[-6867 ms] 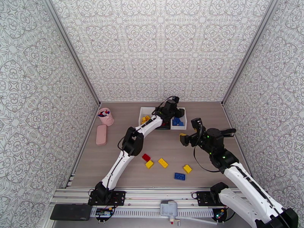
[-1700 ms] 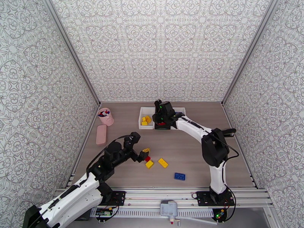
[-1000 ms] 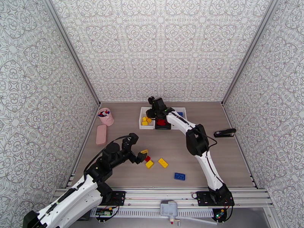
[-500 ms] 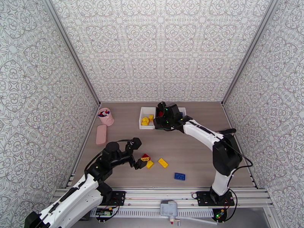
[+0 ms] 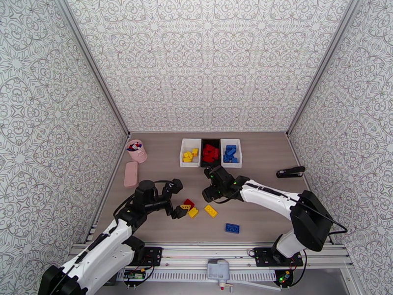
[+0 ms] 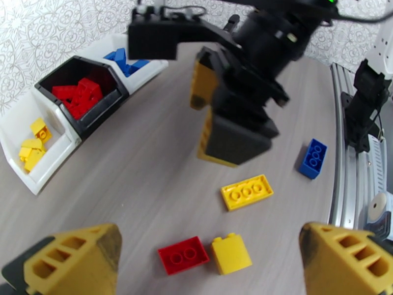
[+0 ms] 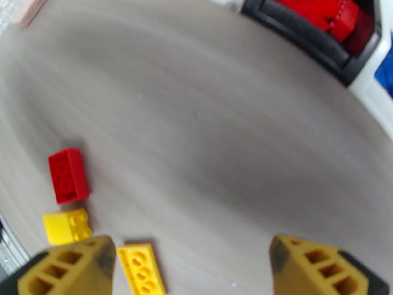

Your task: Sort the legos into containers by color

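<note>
Top external view, says the first: three bins stand in a row at the far side, the yellow bin, the black bin holding the reds, and the blue bin. Where are the arms?

Both are down among the loose legos, answers the second. The left gripper hangs spread wide. The right gripper is spread too. Half a second ago it was over the bins, so it has swung to the near side, while the left has barely shifted.

And the bricks?

In the left wrist view the red brick lies between the left fingers. Its long axis runs roughly from finger to finger, and the small yellow brick is just beside it. In the right wrist view the long yellow brick lies close by one finger, its length across the finger line. The right arm is the nearer to it. The blue brick lies apart from both.
</note>
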